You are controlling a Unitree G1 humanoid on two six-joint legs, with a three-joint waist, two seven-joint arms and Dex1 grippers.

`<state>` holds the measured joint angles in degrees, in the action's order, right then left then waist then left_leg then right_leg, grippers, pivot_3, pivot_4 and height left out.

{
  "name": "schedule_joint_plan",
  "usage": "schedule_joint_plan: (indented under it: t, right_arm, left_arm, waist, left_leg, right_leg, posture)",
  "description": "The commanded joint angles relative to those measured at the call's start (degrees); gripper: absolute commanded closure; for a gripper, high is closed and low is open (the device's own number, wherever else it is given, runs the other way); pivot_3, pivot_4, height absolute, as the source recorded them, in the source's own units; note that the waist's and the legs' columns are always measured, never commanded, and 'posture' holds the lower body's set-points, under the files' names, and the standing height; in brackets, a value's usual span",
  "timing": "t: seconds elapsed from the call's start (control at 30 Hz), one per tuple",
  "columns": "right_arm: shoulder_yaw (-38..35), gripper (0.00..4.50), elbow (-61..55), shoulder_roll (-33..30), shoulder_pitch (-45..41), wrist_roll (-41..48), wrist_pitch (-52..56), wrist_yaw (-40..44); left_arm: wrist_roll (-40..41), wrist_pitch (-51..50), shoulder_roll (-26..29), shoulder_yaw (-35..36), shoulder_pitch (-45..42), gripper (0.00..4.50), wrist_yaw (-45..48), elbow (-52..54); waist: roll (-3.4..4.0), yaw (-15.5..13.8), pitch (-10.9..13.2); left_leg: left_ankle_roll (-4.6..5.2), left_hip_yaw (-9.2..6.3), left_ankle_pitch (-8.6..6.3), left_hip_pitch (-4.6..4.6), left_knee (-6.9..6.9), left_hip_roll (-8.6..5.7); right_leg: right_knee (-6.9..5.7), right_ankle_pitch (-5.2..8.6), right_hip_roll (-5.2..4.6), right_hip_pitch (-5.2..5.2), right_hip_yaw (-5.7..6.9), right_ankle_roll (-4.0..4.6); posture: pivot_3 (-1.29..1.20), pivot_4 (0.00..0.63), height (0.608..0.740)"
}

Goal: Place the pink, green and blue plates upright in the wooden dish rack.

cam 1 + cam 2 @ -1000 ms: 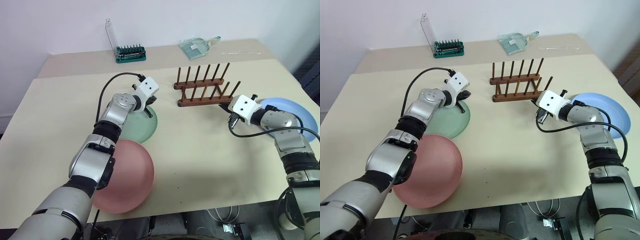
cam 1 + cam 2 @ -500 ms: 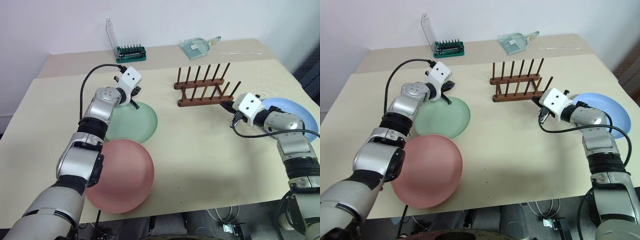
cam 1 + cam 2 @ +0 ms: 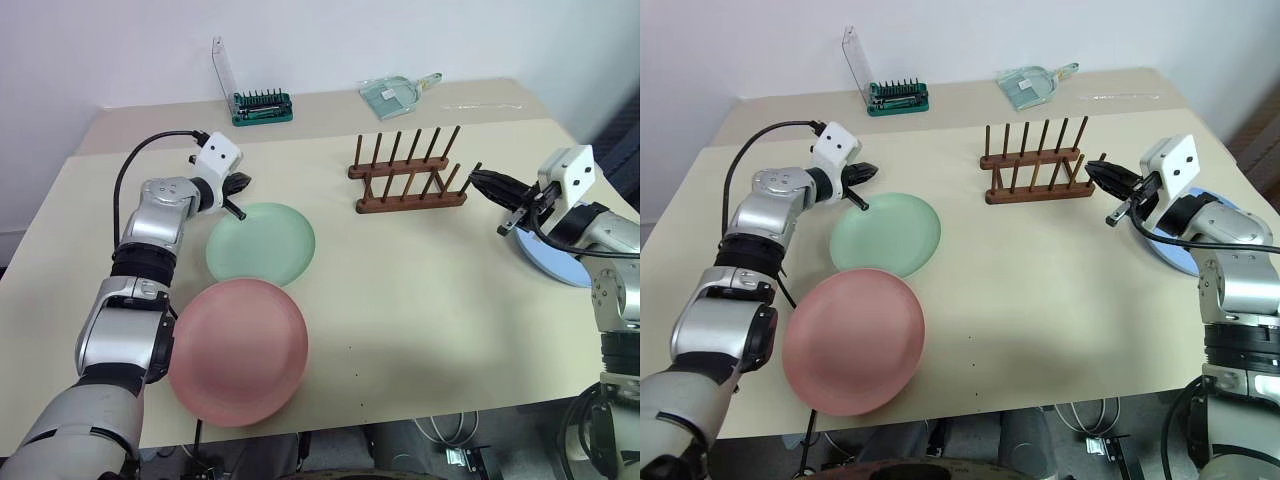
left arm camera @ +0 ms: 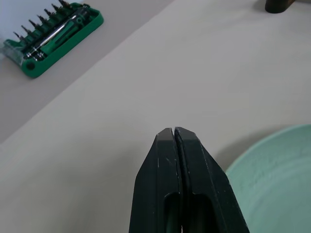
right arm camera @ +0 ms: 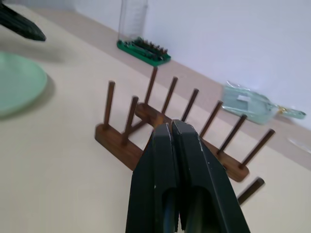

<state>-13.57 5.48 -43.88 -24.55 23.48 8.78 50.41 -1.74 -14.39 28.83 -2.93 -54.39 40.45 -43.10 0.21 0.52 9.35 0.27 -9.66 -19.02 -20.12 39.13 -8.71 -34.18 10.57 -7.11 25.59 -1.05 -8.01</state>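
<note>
So here's where we're at: all three plates are lying flat on the table (image 3: 400, 300), none of them in the rack. The green plate (image 3: 262, 243) sits left of centre, and the pink plate (image 3: 240, 350) is just in front of it, nearer to us, its rim meeting or slightly overlapping the green one's edge. The blue plate (image 3: 552, 262) is way over on the right side, mostly hidden behind our right arm. The wooden rack (image 3: 408, 178) stands empty toward the back, between the green plate and the blue one, pegs pointing up.

Our left gripper (image 3: 238, 181) hangs just past the far left edge of the green plate with its fingers pressed together, holding nothing. Our right gripper (image 3: 487, 182) is also pinched closed and empty, tips right next to the rack's right end, pointing at it.

At the back there's a green bit holder (image 3: 261, 106) with its clear lid up, and a small clear tray (image 3: 392, 93)
</note>
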Motion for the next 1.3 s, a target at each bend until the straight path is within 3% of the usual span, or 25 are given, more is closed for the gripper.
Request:
schedule_joint_plan:
  t: [0.03, 0.27, 0.47, 0.63, 0.7, 0.8, 0.93, 1.0, 1.13, 1.3]
  right_arm:
    - [-1.46, 4.46, -2.75, -0.16, -0.50, 1.29, 0.66, -0.05]
    - [-2.81, 4.46, -5.84, 0.52, -0.73, 5.95, 4.57, 1.07]
    - [-6.37, 4.46, -10.33, 0.63, 1.25, 15.79, 10.31, 5.10]
    - [-8.51, 4.46, -13.70, -2.00, 6.49, 22.79, 17.09, 10.52]
    - [-9.86, 3.66, -14.91, -3.48, 8.12, 25.76, 20.02, 12.43]
    - [-11.30, 2.23, -18.12, -5.74, 9.54, 29.16, 23.07, 14.63]
    - [-11.47, 0.12, -20.07, -6.21, 8.62, 31.76, 24.80, 15.04]
    - [-10.58, 0.00, -20.72, -6.21, 8.52, 31.33, 24.54, 15.44]
    - [-8.85, 0.00, -20.92, -6.01, 8.47, 28.91, 23.04, 16.10]
    - [-6.70, 0.00, -20.29, -6.50, 8.43, 26.28, 22.27, 16.77]
  left_arm:
    - [0.37, 0.02, 2.75, 1.60, -0.24, 4.50, -0.05, 2.09]
    - [2.80, -0.71, 6.35, 2.87, 1.93, 4.50, 4.12, 5.23]
    - [13.32, -1.86, 9.95, 9.47, 8.55, 4.50, 16.07, 11.55]
    - [23.52, -9.91, 12.18, 16.11, 12.57, 4.50, 21.66, 17.98]
    - [25.41, -12.04, 12.79, 17.49, 13.40, 4.50, 21.75, 20.14]
    - [27.03, -13.95, 14.49, 18.27, 14.71, 3.21, 22.56, 22.34]
    - [28.77, -16.94, 17.31, 18.47, 15.60, 1.07, 24.17, 23.06]
    - [28.36, -18.62, 19.64, 17.63, 16.88, 0.04, 25.01, 24.23]
    - [31.10, -28.09, 24.74, 17.35, 19.10, 0.04, 26.79, 28.88]
    - [37.58, -47.80, 31.38, 16.67, 18.26, 0.04, 27.82, 33.11]
  waist:
    - [0.00, 0.02, 0.00]
    - [0.00, 0.07, 0.00]
    - [0.00, 0.09, 0.00]
    - [0.00, -0.07, 0.00]
    - [0.00, -0.21, 0.00]
    - [0.00, -0.15, -0.01]
    - [-0.01, 0.10, -0.02]
    - [-0.01, 0.13, -0.02]
    - [-0.01, 0.04, -0.02]
    - [-0.02, -0.22, -0.01]
  left_leg:
    - [0.00, 0.00, 0.00, 0.01, 0.00, 0.00]
    - [0.01, 0.00, 0.00, 0.00, 0.00, 0.00]
    - [0.02, 0.00, -0.01, -0.05, -0.01, 0.03]
    - [0.03, 0.00, -0.02, -0.05, 0.00, 0.04]
    - [0.04, -0.01, -0.03, -0.10, 0.03, 0.04]
    - [0.04, 0.01, -0.03, -0.08, 0.06, 0.05]
    - [0.03, 0.03, -0.04, -0.02, 0.01, 0.12]
    - [0.03, 0.04, -0.05, -0.03, 0.00, 0.13]
    - [0.03, 0.06, -0.05, -0.05, 0.00, 0.14]
    - [0.07, 0.07, -0.08, -0.06, 0.02, 0.13]
  right_leg:
    - [0.00, 0.00, 0.00, 0.00, 0.00, 0.00]
    - [0.00, 0.00, 0.00, 0.01, 0.00, 0.00]
    - [0.00, -0.01, 0.00, 0.07, 0.00, 0.01]
    - [-0.01, -0.02, 0.01, 0.07, 0.01, 0.03]
    - [-0.01, -0.02, 0.00, 0.07, 0.01, 0.03]
    - [-0.01, -0.05, 0.00, 0.07, 0.01, 0.08]
    - [0.02, -0.05, 0.07, 0.05, 0.01, 0.08]
    - [0.01, -0.05, 0.08, 0.06, 0.01, 0.08]
    - [0.01, -0.05, 0.09, 0.09, 0.00, 0.08]
    - [-0.01, -0.04, 0.09, 0.08, 0.00, 0.08]
  posture:
    - [0.00, 0.150, 0.740]
    - [0.00, 0.150, 0.740]
    - [0.00, 0.150, 0.740]
    - [0.00, 0.150, 0.740]
    - [0.00, 0.150, 0.740]
    - [0.00, 0.150, 0.740]
    - [0.00, 0.150, 0.740]
    - [0.00, 0.150, 0.740]
    - [0.00, 0.150, 0.740]
    - [0.00, 0.150, 0.740]
